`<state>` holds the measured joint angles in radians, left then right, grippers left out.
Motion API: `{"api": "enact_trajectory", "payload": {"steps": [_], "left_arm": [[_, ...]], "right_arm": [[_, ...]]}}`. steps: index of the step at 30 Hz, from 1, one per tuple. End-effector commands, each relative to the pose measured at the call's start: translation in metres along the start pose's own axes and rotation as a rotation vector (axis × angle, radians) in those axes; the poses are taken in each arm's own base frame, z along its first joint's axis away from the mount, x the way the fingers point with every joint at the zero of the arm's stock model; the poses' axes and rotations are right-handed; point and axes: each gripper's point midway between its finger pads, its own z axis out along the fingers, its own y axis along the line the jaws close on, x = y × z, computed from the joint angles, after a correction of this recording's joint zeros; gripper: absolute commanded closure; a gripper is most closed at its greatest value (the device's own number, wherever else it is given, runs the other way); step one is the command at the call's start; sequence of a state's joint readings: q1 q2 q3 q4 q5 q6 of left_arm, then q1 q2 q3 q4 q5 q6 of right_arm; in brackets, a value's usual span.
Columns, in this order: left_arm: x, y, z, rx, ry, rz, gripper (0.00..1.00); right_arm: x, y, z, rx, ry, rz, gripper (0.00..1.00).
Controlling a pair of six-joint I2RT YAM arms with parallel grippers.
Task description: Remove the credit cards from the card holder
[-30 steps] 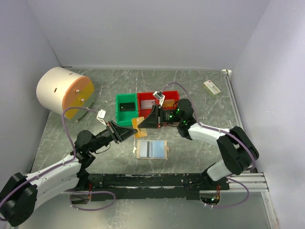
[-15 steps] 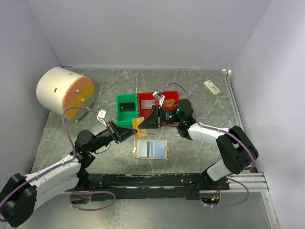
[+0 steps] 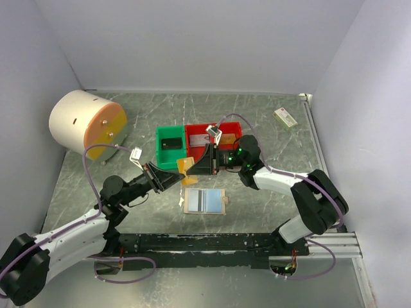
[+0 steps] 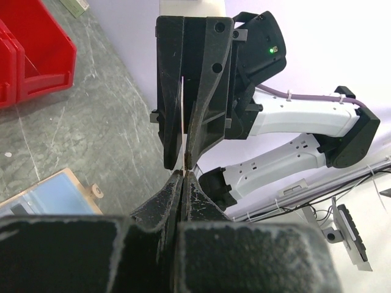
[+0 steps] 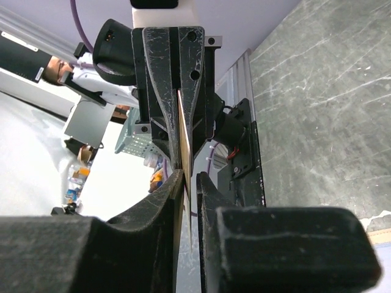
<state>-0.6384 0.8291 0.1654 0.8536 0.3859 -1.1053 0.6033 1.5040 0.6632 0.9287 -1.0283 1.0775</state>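
We judge a handover: the left end effector (image 4: 183,178) clamps the credit card (image 5: 183,125) (the right end effector's (image 5: 190,183) hold we cannot tell); one must release.

Grey marble-looking table (image 3: 83,186) w/ a big cream drum (image 3: 74,119) lying on its side back left, its orange end face turned toward the middle. Green bin (image 3: 160,151) & red bins (image 3: 194,135) sit side by side approx center, touching afaict. Small white-and-green box (image 3: 285,117) is off in the back right corner, well apart from everything else, pale walls all round.
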Motion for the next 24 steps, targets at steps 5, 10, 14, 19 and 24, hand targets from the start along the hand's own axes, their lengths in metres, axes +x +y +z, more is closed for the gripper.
{"api": "enact_trajectory", "payload": {"steps": [5,10,14,19,24], "left_arm": [[-0.006,-0.011,-0.004,0.046,-0.035,0.018,0.93],[-0.006,-0.012,-0.003,0.046,-0.033,0.019,0.93],[-0.007,-0.012,-0.003,0.046,-0.035,0.020,0.93],[-0.007,-0.005,-0.002,0.014,-0.035,0.020,0.77],[-0.009,0.009,-0.001,-0.074,-0.038,0.022,0.31]], "right_arm": [[-0.001,0.012,-0.004,-0.037,-0.013,-0.030,0.81],[-0.003,0.018,-0.004,-0.057,-0.010,-0.042,0.90],[-0.003,0.019,-0.004,-0.059,-0.007,-0.047,0.99],[-0.006,0.011,-0.004,0.009,-0.013,-0.065,1.00],[-0.021,-0.011,-0.009,0.204,-0.048,-0.168,1.00]]}}
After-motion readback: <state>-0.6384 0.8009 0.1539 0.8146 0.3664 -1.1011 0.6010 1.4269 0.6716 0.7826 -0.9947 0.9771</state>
